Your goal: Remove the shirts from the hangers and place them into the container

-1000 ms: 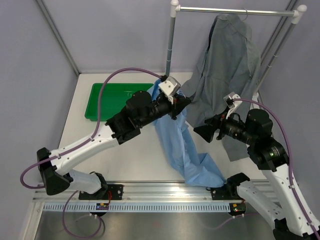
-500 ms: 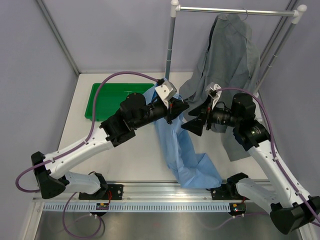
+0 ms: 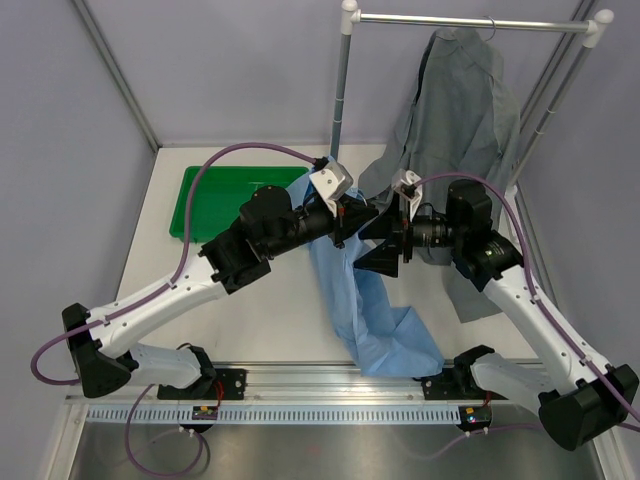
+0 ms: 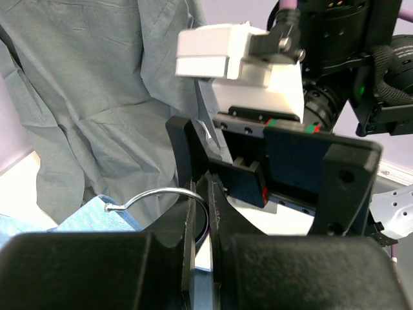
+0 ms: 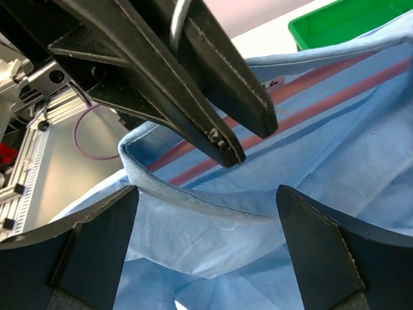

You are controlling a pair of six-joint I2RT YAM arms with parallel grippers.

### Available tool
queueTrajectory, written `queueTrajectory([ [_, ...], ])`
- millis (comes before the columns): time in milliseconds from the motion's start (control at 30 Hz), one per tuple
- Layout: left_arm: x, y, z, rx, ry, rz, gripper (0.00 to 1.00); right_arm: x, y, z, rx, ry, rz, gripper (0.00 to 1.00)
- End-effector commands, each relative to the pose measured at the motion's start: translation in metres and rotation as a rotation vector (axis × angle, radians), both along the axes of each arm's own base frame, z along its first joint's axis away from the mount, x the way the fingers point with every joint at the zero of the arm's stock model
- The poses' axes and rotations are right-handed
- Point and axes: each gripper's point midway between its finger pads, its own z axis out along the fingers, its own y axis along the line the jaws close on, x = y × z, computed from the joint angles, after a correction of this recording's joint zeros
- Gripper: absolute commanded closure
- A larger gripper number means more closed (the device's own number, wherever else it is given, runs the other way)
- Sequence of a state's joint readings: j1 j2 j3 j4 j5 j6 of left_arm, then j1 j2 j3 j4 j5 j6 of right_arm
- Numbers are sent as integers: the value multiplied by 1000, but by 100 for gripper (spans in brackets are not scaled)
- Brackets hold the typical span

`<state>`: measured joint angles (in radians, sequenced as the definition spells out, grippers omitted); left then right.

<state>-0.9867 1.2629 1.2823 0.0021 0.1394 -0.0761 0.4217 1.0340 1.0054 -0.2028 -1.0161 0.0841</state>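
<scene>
Noting the left gripper pressed together on the wire hanger hook, just right of the green tray. The light blue shirt hangs from it, right of the tray. We see the right gripper spread wide, facing the shirt's collar.

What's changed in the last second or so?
The right gripper swung left, jaws open, up to the collar of the light blue shirt, beside the left gripper. The left gripper barely shifted, staying shut on the hanger hook. The grey shirt on the rack and the green tray are unchanged.
</scene>
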Motion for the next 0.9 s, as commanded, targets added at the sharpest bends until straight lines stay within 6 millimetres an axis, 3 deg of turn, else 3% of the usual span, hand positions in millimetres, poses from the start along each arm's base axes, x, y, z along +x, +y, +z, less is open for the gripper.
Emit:
queueTrajectory([
  [0,-6,11,59,-148,-105,-4,100,-7,7,9,24,-55,75,5],
  [33,-5,11,57,-146,-103,1,100,-7,7,8,22,-57,78,7],
  [167,0,14,54,-137,-103,24,100,-8,5,7,9,-57,67,32],
  [200,3,16,52,-133,-103,37,100,-7,3,7,1,-56,47,45],
  [333,18,22,45,-112,-109,109,100,-4,-2,9,-19,-67,-17,74],
  [533,46,31,30,-65,-105,247,100,-12,-12,22,-35,-81,-67,89],
  [867,78,37,12,-18,-74,416,100,-31,-28,49,-38,-104,-120,100],
])
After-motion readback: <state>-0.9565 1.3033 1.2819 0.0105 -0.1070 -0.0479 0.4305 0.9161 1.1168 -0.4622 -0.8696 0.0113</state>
